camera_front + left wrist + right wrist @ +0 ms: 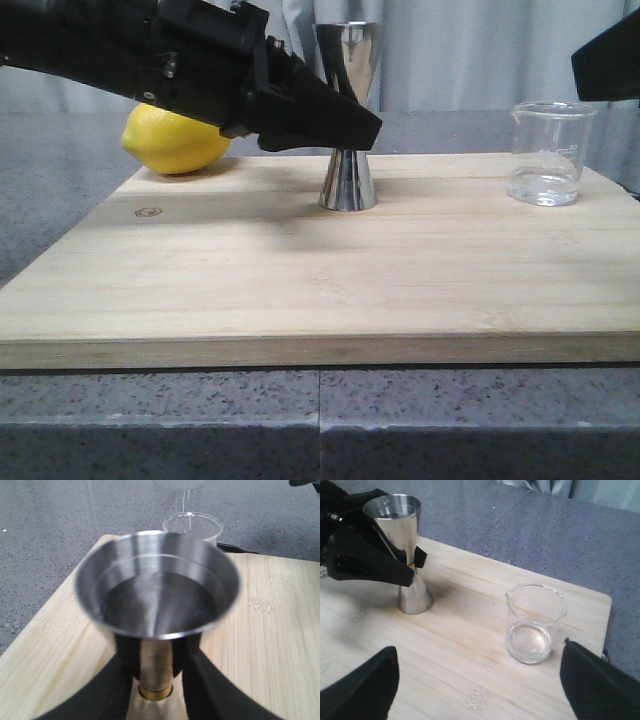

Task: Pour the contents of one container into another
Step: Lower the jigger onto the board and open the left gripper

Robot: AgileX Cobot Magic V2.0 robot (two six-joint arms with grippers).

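The steel jigger (348, 185) stands upright on the wooden board (300, 280), and its open top cup fills the left wrist view (157, 587). My left gripper (352, 126) is partly open around its narrow neck, black fingers (127, 655) on both sides just above the gold band (156, 694). The clear glass beaker (548, 155) stands on the board's right side, its pouring lip toward the jigger (402, 555). A little clear liquid seems to lie in the beaker (535, 625). My right gripper (480, 680) hovers open near it, touching nothing.
A yellow lemon (175, 142) lies at the board's back left corner, behind the left arm. Grey speckled countertop (300, 420) surrounds the board. A pale curtain hangs behind. The right arm's black body (610, 62) shows at the upper right.
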